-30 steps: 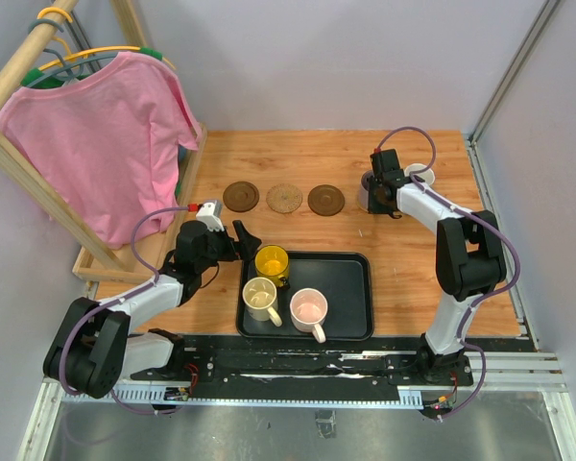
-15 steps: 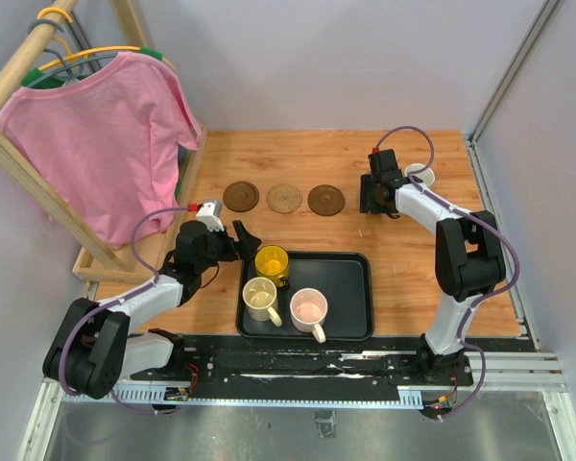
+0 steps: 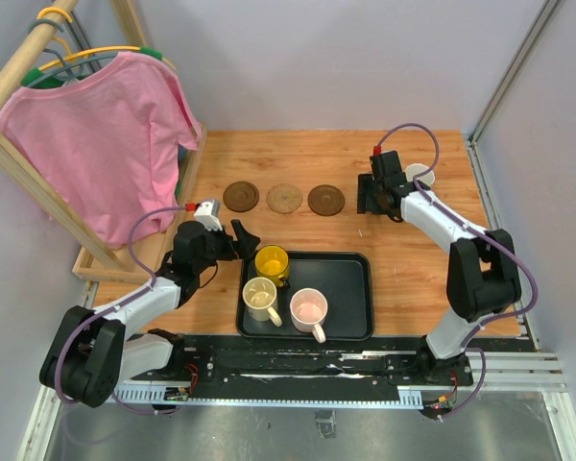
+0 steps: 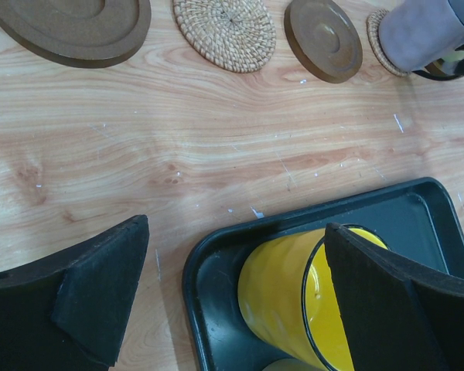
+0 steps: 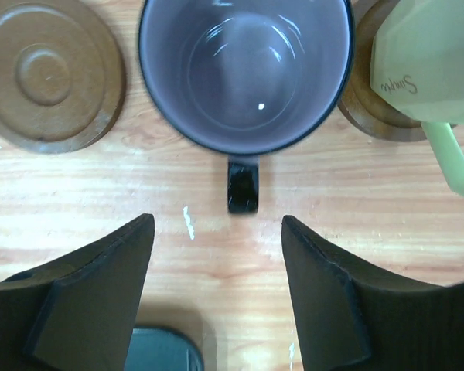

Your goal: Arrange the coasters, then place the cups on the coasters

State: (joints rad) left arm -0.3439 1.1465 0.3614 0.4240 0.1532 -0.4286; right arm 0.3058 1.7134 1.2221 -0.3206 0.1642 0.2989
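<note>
Both sets of jaws spread, holding nothing: right gripper (image 5: 216,222) sits at the purple mug (image 5: 243,69)'s 6 o'clock, just clear of its handle (image 5: 243,185); left gripper (image 4: 236,226) is just beside the yellow mug (image 4: 286,301) at the tray (image 4: 216,259)'s 11 o'clock corner.

Yellow mug (image 4: 282,297), possibly lilac-grey mug (image 5: 243,73)

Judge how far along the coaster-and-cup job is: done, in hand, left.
Done: coasters stand in a row; the purple-grey mug and green mug each sit on one, right claw open, clear of them. In hand: left claw open by the yellow mug on the tray. Left: yellow, cream mug and pink mug onto the three bare coasters.
</note>
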